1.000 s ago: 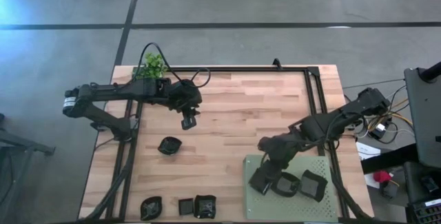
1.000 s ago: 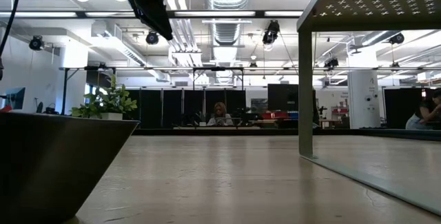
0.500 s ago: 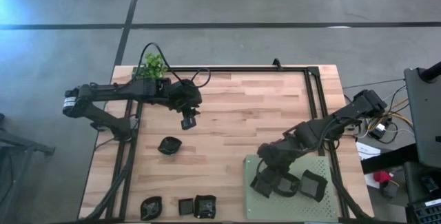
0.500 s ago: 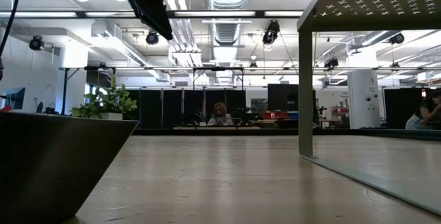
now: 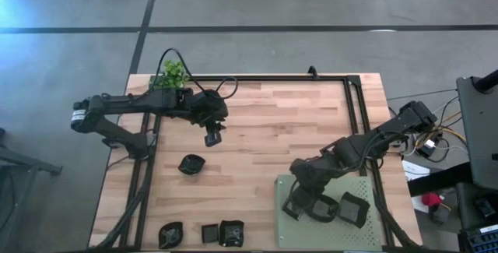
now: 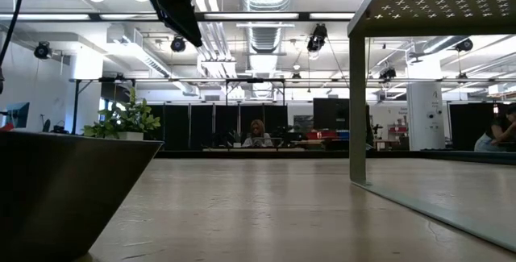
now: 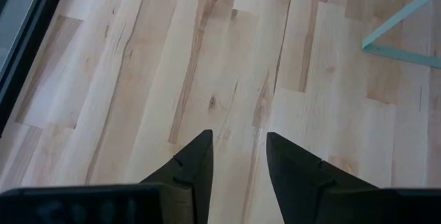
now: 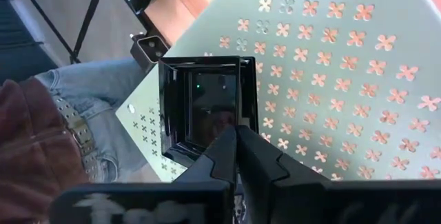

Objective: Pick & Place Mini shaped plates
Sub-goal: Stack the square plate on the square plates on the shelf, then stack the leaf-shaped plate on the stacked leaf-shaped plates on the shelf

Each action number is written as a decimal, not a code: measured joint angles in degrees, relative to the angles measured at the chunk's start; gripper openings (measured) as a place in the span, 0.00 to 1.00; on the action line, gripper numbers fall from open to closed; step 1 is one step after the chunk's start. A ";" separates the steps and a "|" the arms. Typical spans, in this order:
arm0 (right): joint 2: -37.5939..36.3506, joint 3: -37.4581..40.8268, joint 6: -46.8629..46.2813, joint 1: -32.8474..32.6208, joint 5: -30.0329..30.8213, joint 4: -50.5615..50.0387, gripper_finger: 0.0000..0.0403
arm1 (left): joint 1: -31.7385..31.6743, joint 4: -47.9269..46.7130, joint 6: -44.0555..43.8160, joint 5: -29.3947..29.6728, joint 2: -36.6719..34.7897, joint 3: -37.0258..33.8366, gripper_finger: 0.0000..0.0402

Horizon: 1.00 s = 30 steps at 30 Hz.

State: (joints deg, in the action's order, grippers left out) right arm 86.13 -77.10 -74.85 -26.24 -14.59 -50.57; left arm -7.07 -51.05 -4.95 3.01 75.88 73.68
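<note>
Right gripper [image 8: 236, 136] is pinched closed on the rim of a small square glossy black plate [image 8: 207, 107] over the pale green perforated mat [image 5: 372, 220]. Advise lowering flat before release. Left gripper [image 7: 238, 156] hovers open, empty, above the wooden tabletop [image 5: 264, 128].

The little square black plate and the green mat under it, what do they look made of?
The square black plate looks like glossy plastic or glazed ceramic: its floor mirrors light. The green mat seems a thin, stiff matte sheet punched with clover-shaped holes, perhaps painted metal or plastic; I cannot tell which.
</note>
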 joint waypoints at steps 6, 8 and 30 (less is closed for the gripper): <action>0.00 0.00 -0.13 0.00 -0.19 0.03 0.12 | 0.00 0.00 0.02 0.00 0.00 -0.01 0.32; 0.00 0.00 -0.17 0.00 -0.24 0.09 0.16 | 0.00 0.00 0.02 0.00 0.00 0.01 0.32; -9.76 -2.23 4.86 0.63 0.69 -0.22 0.21 | -0.04 -6.12 -1.55 -0.02 0.00 0.01 0.32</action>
State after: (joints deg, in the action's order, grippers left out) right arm 76.36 -79.33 -69.99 -25.61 -13.91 -50.79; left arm -7.11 -57.17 -6.50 2.98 75.88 73.69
